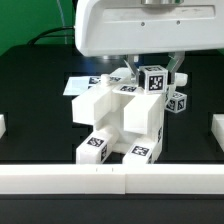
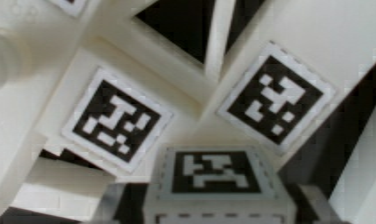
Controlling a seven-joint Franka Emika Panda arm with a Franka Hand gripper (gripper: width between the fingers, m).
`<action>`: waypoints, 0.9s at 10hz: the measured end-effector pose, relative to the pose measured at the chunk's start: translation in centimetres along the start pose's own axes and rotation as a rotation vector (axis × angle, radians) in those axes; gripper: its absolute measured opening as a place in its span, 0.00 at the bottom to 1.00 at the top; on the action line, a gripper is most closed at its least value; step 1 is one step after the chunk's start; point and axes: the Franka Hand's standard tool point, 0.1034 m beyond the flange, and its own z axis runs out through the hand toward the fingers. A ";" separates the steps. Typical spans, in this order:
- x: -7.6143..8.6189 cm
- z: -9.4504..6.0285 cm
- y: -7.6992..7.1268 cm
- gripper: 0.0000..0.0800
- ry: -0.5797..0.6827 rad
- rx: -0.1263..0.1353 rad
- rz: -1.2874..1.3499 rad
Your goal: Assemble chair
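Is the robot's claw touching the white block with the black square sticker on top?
Touching. In the exterior view, the gripper has its fingers pressed against both sides of the tagged white block, with no gap visible. The wrist view is too close to help.

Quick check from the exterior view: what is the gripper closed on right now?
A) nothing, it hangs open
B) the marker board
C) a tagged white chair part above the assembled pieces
C: the gripper is shut on the tagged chair part.

The white blocky chair (image 1: 122, 118), tagged parts joined, stands mid-table on the black surface.
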 end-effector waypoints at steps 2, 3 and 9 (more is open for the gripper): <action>0.0 0.0 0.0 0.34 0.000 0.002 0.179; 0.0 0.0 0.1 0.34 0.000 0.005 0.267; 0.1 0.1 -0.3 0.34 -0.003 0.022 0.883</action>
